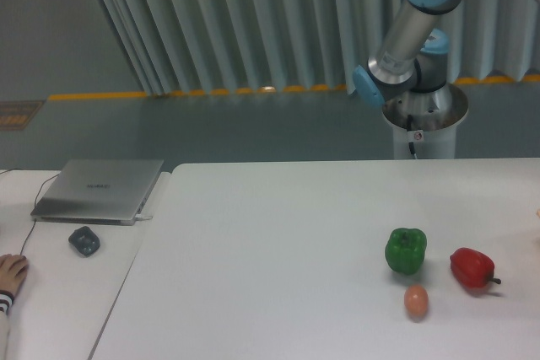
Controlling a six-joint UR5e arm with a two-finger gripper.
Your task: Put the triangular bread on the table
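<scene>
- Camera view: the table holds a green pepper, a red pepper and an egg, grouped near the right side, likely as set props.
- The arm rises past the top edge, so the gripper is out of frame and its jaw state cannot be judged.
- The triangular bread does not show anywhere; a faint sliver at the right edge is unreadable.
- A laptop sits on the side desk.

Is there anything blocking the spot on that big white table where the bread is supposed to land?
The bread and the jaws are out of view. On the table, only a green pepper, red pepper and egg sit near the right; the rest looks bare.
</scene>
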